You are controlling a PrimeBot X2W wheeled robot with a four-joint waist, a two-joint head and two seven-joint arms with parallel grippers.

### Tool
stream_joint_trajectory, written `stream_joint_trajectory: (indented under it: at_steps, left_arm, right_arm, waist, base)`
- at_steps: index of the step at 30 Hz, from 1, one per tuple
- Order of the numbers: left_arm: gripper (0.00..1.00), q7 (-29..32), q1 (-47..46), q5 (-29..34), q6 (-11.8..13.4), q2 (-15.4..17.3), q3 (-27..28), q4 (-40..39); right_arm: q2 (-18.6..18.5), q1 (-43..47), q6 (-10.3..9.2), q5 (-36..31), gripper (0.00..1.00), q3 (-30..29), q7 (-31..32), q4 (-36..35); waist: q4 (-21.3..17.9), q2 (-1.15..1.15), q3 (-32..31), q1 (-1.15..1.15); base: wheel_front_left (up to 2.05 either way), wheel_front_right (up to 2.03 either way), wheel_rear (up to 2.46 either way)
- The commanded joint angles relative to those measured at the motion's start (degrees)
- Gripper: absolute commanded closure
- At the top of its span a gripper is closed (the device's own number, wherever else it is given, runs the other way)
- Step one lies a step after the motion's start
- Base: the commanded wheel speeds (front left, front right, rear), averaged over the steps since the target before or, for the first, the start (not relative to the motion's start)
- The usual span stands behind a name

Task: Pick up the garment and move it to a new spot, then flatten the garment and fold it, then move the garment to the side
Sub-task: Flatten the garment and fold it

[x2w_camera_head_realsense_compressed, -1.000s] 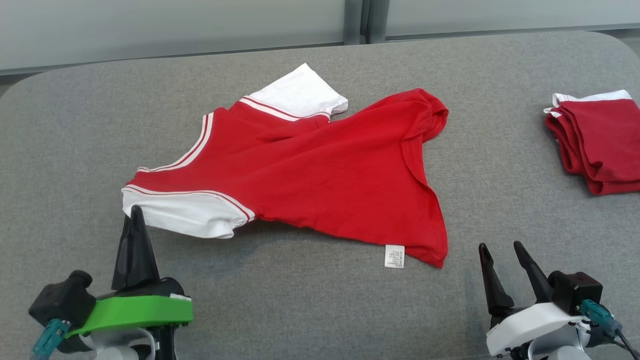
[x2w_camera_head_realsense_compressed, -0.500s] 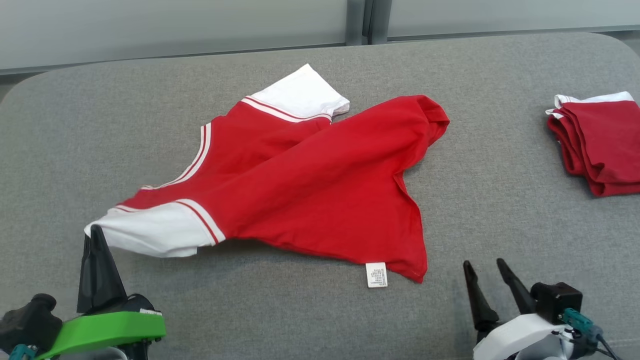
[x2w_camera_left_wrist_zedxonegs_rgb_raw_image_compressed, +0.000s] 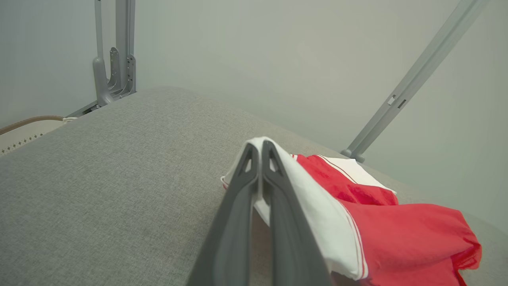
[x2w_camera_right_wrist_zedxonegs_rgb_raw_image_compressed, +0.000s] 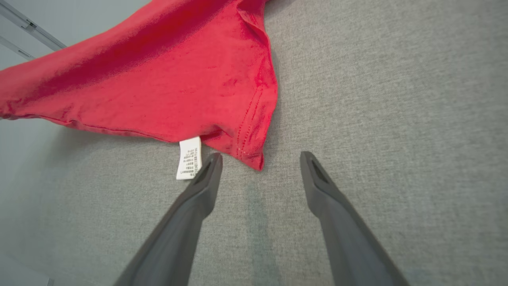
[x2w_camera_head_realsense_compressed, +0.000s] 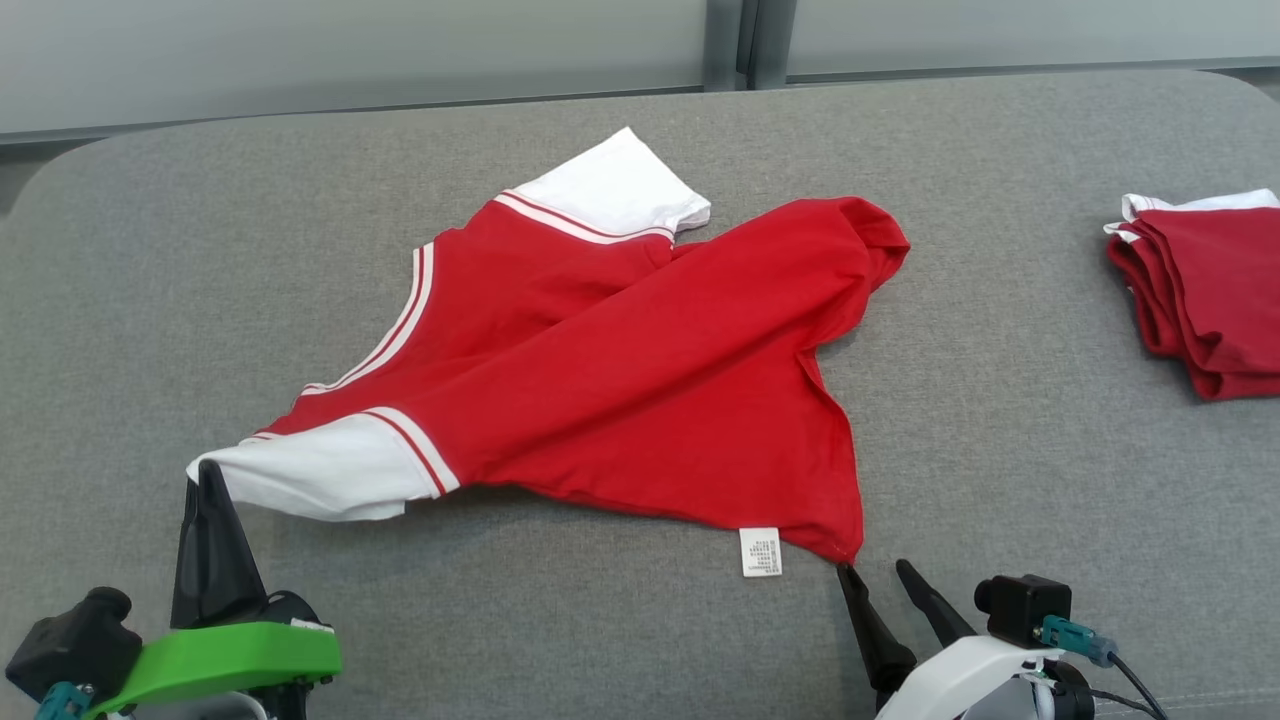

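Your left jaws, clamped on the white sleeve [x2w_camera_head_realsense_compressed: 310, 470], have dragged the shirt [x2w_camera_head_realsense_compressed: 640, 380] toward you and left a diagonal fold across its body. Your right jaws, spread wide, have slid in low, tips at the hem corner [x2w_camera_right_wrist_zedxonegs_rgb_raw_image_compressed: 254, 157] by the label [x2w_camera_right_wrist_zedxonegs_rgb_raw_image_compressed: 189, 157], set to pinch.

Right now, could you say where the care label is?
The care label lies at the garment's near hem in the head view, left of the right gripper.

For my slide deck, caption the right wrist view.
Right gripper, jaws open, poised at the red garment's hem corner beside its white care label.
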Motion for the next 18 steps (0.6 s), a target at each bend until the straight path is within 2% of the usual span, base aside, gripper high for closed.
stream_joint_trajectory:
  at_steps: [1,7,17,18]
  left_arm:
    - [1.0,-0.4,-0.6,0.4,-0.3,0.2,-0.1,0.4]
    - [1.0,-0.5,-0.9,0.4,-0.6,0.0,-1.0,1.3]
    - [1.0,-0.4,-1.2,0.7,-0.9,0.0,-2.2,2.3]
    - [1.0,-0.3,-1.3,0.7,-1.0,0.0,-2.4,2.4]
  right_arm:
    - [0.2,-0.7,0.0,1.2,0.0,0.1,0.4,0.9]
    - [1.2,-3.1,0.0,3.7,0.0,0.5,0.3,5.4]
    - [1.5,-7.5,0.0,3.3,0.0,0.6,-0.9,13.1]
    - [1.6,-8.4,0.0,3.4,0.27,0.5,-1.4,14.8]
  waist:
    - [0.5,0.0,-0.2,0.0]
    - [2.0,0.0,-0.4,0.0]
    - [3.3,0.0,-0.6,0.0]
    - [3.4,0.0,-0.5,0.0]
  base:
    - [0.0,0.0,0.0]
    - [0.0,0.0,0.0]
    - [0.0,0.0,0.0]
    - [0.0,0.0,0.0]
